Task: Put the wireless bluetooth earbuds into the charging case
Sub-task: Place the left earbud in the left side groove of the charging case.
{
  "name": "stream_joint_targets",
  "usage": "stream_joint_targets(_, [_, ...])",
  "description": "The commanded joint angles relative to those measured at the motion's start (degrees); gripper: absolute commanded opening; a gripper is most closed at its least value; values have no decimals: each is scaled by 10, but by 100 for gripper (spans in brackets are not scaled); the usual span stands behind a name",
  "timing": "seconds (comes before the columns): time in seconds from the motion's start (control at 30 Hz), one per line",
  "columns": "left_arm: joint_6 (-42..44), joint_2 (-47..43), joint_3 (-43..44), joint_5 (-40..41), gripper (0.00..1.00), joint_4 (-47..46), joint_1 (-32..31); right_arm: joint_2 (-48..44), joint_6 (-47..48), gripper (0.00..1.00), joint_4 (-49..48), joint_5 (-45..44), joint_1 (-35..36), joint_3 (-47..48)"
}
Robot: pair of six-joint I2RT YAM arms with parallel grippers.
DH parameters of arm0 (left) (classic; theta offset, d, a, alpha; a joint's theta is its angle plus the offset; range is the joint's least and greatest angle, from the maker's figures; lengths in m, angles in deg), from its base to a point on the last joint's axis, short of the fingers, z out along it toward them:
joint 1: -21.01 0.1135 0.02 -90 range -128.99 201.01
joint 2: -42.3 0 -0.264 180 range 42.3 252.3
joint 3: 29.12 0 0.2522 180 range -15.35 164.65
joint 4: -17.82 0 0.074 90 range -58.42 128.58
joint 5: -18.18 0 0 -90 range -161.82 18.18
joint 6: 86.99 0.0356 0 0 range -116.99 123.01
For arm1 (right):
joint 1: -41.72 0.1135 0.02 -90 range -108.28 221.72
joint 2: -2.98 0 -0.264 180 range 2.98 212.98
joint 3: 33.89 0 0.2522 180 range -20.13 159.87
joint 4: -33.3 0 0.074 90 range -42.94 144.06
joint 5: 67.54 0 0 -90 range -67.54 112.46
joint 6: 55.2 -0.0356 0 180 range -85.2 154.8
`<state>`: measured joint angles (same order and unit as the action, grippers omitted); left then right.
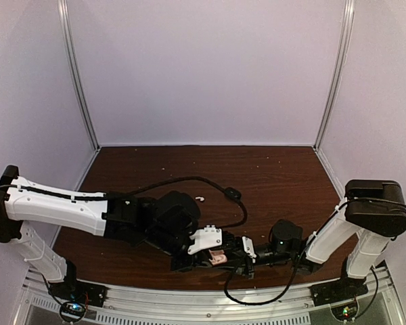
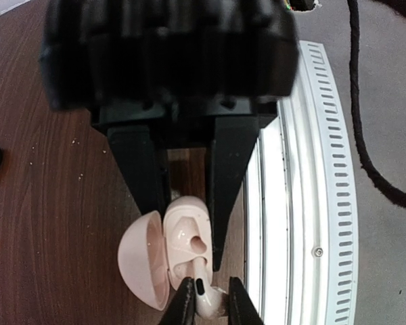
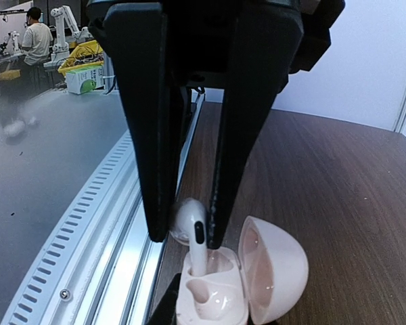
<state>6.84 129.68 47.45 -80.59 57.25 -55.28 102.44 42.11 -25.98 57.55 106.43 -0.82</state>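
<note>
Right wrist view: left gripper [image 3: 187, 233] pinches white earbud [image 3: 197, 256] by its head, long axis upright, stem pointing down into the pink charging case [image 3: 213, 301], lid open, at the table [image 3: 338, 176] near edge; right gripper [image 2: 189, 237] clamps the case body.

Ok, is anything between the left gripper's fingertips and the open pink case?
Only the white earbud: the left gripper pinches its head, and its stem reaches down to a socket of the charging case. The right wrist view shows it.
</note>
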Motion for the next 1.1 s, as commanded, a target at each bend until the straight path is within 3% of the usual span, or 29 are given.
stream_joint_targets(0.0, [8, 12, 20, 13, 0, -14, -6, 1, -4, 2, -26, 4, 5, 11])
stream_joint_targets(0.43, [28, 35, 35, 57, 6, 11, -10, 9, -18, 2, -44, 28, 7, 12])
stream_joint_targets(0.9, [27, 19, 37, 118, 28, 28, -11, 15, -30, 2, -68, 34, 7, 7])
stream_joint_targets(1.07, [24, 12, 36, 124, 30, 32, -11, 15, -32, 2, -73, 34, 7, 6])
